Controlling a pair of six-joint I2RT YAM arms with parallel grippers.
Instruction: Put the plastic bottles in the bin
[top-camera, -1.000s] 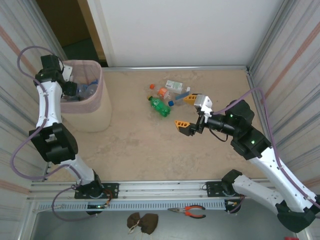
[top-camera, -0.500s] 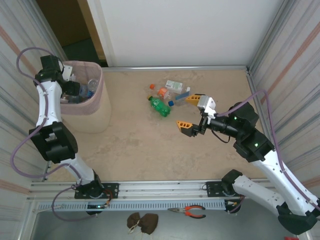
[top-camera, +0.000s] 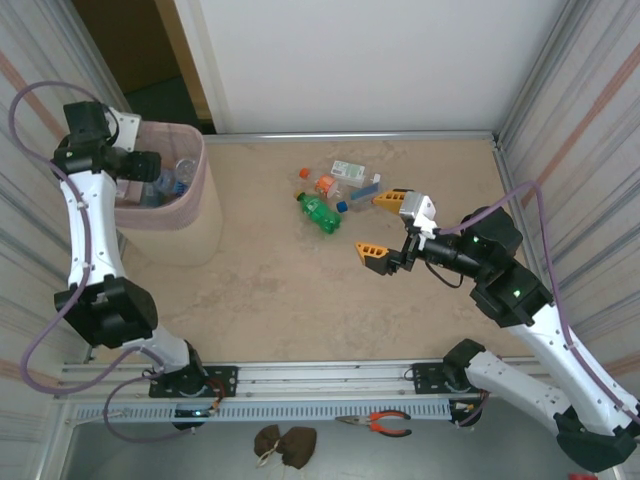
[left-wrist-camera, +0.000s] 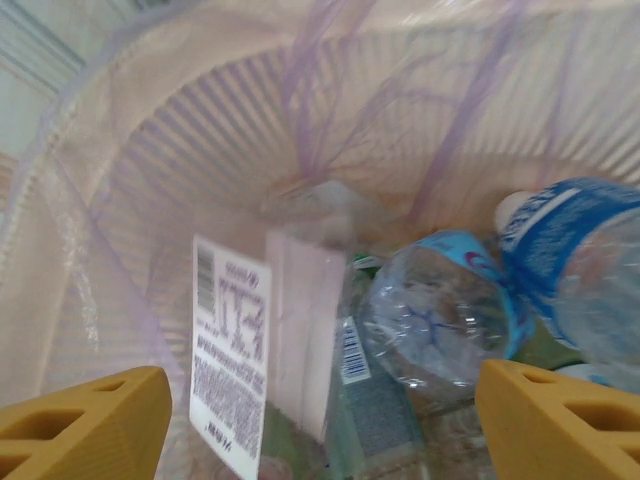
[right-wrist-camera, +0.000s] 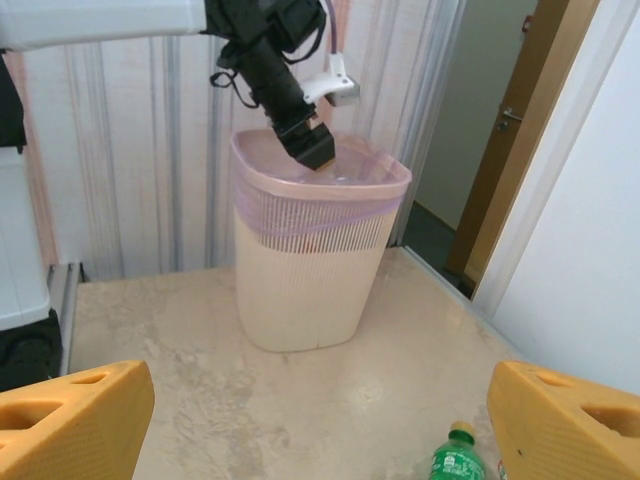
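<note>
While the left gripper (top-camera: 141, 166) hangs over the mouth of the bin (top-camera: 197, 236), its yellow fingers (left-wrist-camera: 85, 422) stand wide apart, nothing between them. Inside the bin: a blue-labelled clear bottle (left-wrist-camera: 588, 262) and a crumpled clear bottle (left-wrist-camera: 438, 322) touching it. To the right of the bin, well apart on the table (top-camera: 260, 290): a green bottle (top-camera: 320, 213), an orange-capped bottle (top-camera: 323, 184), other clear ones clustered beside them. Right gripper (top-camera: 379, 226) farther from the bin than that cluster, jaws spread, empty, facing the bin.
</note>
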